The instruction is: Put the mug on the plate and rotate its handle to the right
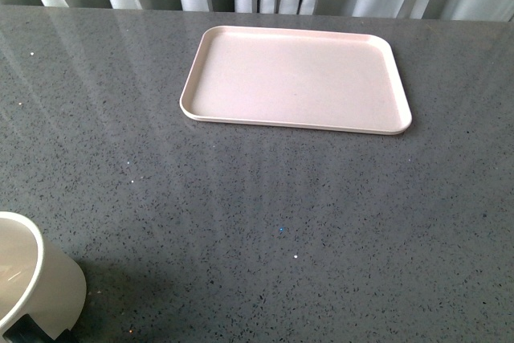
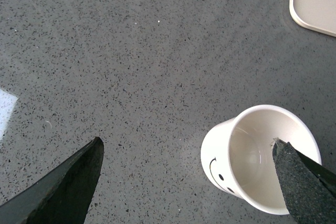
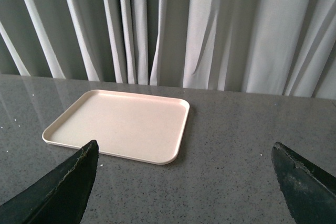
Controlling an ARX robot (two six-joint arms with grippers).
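Wide-open jaws on the left gripper (image 2: 186,141), nothing between them, one finger (image 2: 304,192) crossing the rim of the mug (image 2: 252,156) in the wrist view, contact impossible to tell. Same wide, empty spread on the right gripper (image 3: 184,144). Mug upright on the grey counter (image 1: 281,222) at the near left, smiley face (image 2: 216,170) on its side, well apart from the pink plate (image 1: 297,78) further back

**Finishes around my fingers**

The countertop (image 1: 281,214) is grey speckled stone, polished and reflective. The tray (image 1: 297,78) looks like smooth, matt pink plastic. The mug (image 2: 247,156) is smooth and faintly glossy. My left gripper (image 2: 187,141) has black, grainy, matt pads (image 2: 302,182). The curtains (image 3: 220,30) are cloth.
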